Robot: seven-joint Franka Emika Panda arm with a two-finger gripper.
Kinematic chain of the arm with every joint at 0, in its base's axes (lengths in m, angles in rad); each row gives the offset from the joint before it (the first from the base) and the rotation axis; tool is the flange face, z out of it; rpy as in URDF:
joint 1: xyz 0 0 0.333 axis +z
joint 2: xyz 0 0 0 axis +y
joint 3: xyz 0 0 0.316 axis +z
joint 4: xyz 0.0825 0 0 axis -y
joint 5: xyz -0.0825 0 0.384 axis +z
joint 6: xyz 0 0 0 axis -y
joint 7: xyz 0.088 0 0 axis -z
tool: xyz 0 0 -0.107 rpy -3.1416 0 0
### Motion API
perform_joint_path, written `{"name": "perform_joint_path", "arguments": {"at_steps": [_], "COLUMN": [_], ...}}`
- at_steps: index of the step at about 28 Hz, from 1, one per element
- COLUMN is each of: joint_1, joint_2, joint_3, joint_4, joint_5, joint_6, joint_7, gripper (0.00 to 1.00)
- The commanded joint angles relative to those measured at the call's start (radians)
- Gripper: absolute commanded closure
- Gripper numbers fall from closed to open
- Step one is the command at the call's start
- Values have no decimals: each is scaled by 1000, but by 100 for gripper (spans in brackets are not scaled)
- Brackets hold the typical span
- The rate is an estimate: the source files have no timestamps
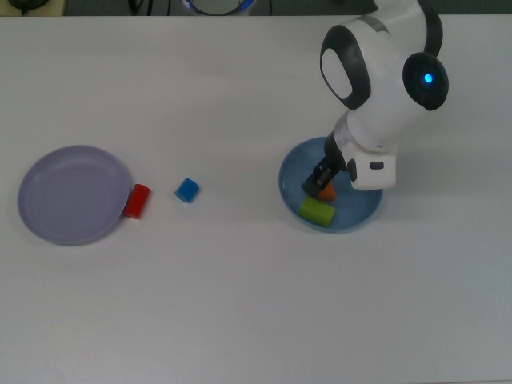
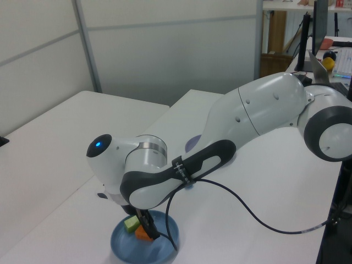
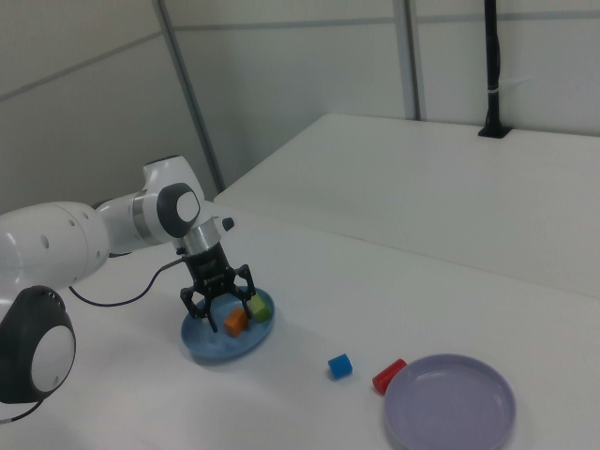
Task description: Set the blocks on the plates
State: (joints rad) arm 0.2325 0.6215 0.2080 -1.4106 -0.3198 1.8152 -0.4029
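- Top view: I have the gripper (image 1: 321,183) low over the blue plate (image 1: 360,214). The orange block (image 1: 327,192) sits right at the fingertips, partly hidden by them, and the green block (image 1: 317,211) lies just below the gripper in the top view, also on the plate. Far off to the top view's left of the gripper, the blue block (image 1: 186,190) rests on the bare table (image 1: 240,304), the red cylinder (image 1: 137,201) touches the rim of the purple plate (image 1: 72,194), and that plate holds nothing.
- Left view: the arm covers most of the scene. Under the gripper (image 2: 146,230) I see the orange block (image 2: 143,235) and the green block (image 2: 131,224) close together inside the blue plate (image 2: 165,247).
- Right view: here the gripper (image 3: 218,296) is plainest: its fingers are spread apart, straddling the orange block (image 3: 235,321) rather than pinching it, and the block looks set down on the blue plate (image 3: 208,347) beside the green block (image 3: 258,306).
- Progress, as I judge it: two blocks are placed; the blue block and red cylinder remain, and I would send them to the purple plate.
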Motion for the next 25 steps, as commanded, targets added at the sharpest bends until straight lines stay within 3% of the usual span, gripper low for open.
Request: {"name": "perform_joint_path", "arguments": {"at_steps": [1,9,18,25], "joint_1": [-19,-116,-150,-153], "joint_2": [-58,-103,-77,-37], "joint_3": [-7,-15,-114,-139], "joint_4": [-19,-14,-17,-19], "joint_5": [18,31,16,-67], "joint_6": [-14,-109,-96,-93], "joint_7": [19,18,10,9], "gripper": [0,0,0,0]}}
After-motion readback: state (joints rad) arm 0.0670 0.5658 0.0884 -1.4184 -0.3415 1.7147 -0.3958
